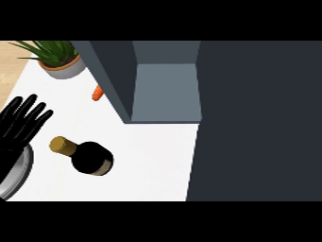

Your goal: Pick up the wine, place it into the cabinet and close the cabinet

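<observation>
The wine bottle (pixel 88 156) is dark with a gold cap and stands on the white counter at lower left, seen from above. My left hand (pixel 15 124) shows at the left edge, open with fingers straight and pointing up, a little left of the bottle and not touching it. The dark grey cabinet (pixel 165 90) sits at the top centre with its inside lit and visible. Its open door (pixel 268 123) fills the right side of the view as a large dark panel. My right hand does not show.
A potted green plant (pixel 57 56) stands at the counter's far left corner. An orange carrot (pixel 97 93) lies beside the cabinet's left wall. A grey rim (pixel 20 172) shows on my left forearm. Wooden floor lies beyond the counter's left edge.
</observation>
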Robot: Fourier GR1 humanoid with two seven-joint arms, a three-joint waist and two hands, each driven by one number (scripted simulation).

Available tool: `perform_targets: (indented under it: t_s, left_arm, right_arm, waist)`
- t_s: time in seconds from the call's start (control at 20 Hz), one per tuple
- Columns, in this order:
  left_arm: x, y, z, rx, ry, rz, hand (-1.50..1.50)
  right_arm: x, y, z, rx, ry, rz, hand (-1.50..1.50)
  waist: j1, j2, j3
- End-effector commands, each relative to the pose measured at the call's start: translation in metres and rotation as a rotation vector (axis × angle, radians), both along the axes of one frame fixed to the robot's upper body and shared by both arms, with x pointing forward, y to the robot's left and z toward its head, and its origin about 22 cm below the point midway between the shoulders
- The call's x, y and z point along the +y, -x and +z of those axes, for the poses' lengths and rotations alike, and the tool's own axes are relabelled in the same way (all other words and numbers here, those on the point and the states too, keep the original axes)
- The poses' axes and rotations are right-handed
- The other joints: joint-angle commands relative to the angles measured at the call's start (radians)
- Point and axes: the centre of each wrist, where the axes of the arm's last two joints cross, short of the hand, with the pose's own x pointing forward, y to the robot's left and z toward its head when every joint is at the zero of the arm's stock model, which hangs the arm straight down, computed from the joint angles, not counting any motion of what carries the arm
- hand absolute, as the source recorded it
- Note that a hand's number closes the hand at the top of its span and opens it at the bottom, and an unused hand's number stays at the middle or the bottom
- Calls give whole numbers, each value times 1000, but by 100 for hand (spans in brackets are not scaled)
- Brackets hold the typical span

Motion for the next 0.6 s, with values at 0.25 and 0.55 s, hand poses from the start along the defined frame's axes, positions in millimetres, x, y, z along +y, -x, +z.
perform_targets:
  t_s: [0.25,0.55]
  left_arm:
    - [6,-40,-64,70,-45,-19,-150]
    - [0,-43,-103,117,-76,-24,-150]
  right_arm:
    - [2,6,-5,-32,-36,18,-150]
    - [0,17,4,-20,-39,35,-150]
  waist:
    - [-4,2,0]
    - [-1,1,0]
